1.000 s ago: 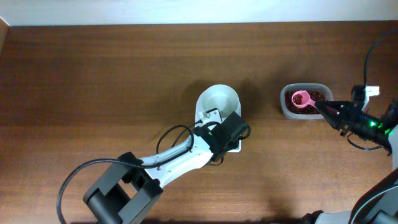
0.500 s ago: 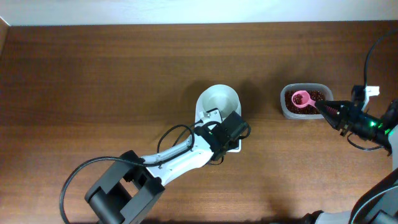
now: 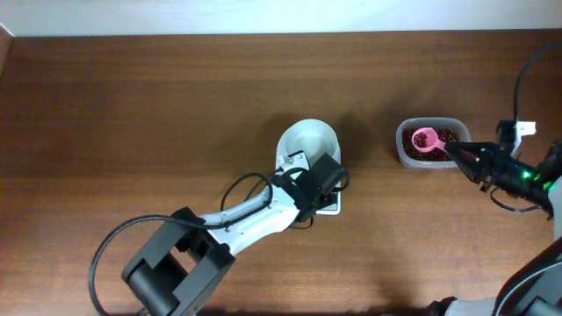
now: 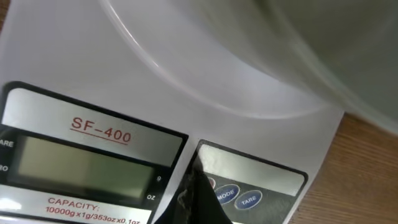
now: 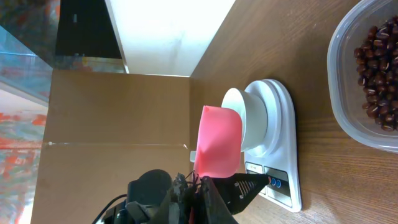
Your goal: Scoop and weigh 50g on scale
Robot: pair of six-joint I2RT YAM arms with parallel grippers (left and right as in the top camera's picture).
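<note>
The left gripper is clenched with nothing between its jaws. In the left wrist view its dark tip comes down on the scale at the round buttons, covering most of the red one beside the blue "MODE" and "TARE" pair. Whether it actually presses the button cannot be told. The grey display lies just to the left of the tip, and the white bowl top curves across the frame above. From overhead the gripper's black body hides most of the scale's panel end. The round bowl shows clear just beyond it, near the middle of the brown table. The right gripper is closed on the handle of a pink scoop, well apart from the scale on the table's right side. The scoop's bowl hangs over the clear tub of red beans. In the right wrist view the scoop stands up from the fingers. The scale sits behind it across the table and the bean tub is at the right edge.
</note>
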